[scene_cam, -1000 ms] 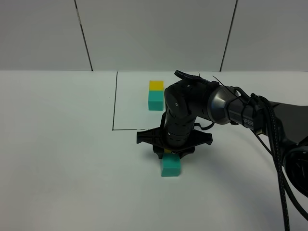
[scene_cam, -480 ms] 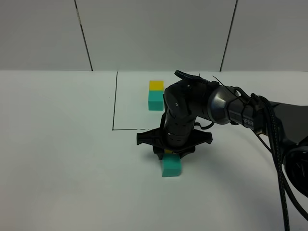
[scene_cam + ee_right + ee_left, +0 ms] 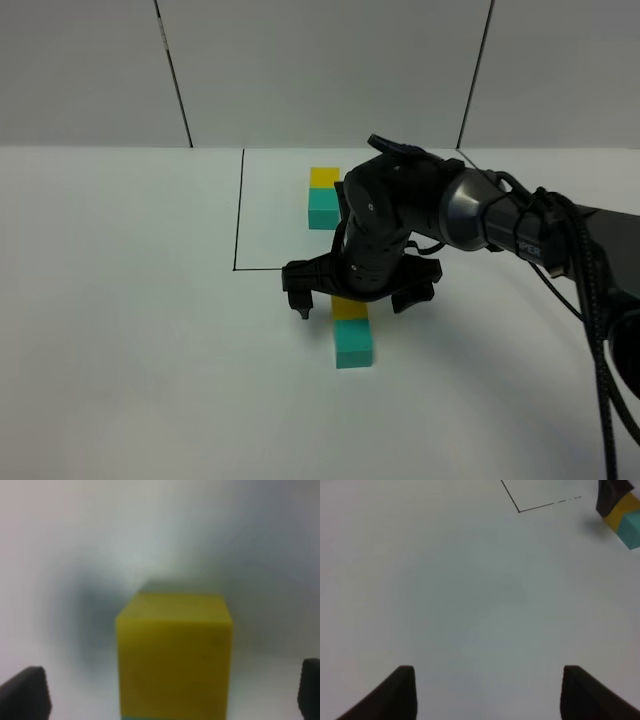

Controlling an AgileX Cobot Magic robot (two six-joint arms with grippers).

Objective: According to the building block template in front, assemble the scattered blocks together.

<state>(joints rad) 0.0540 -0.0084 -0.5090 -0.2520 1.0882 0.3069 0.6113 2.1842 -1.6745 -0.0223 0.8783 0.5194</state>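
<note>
Yellow block sits on the table, touching the teal block on its far side, just outside the outlined square. My right gripper hangs over the yellow one, jaws wide apart, touching nothing. Template pair lies inside the square. My left gripper stands partly open over bare table, empty.

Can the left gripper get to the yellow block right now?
Probably not cleanly. The right gripper hangs open directly over the yellow block, its fingers either side, and the teal block sits against it. The left gripper has bare table ahead, but the right arm crowds the block.
</note>
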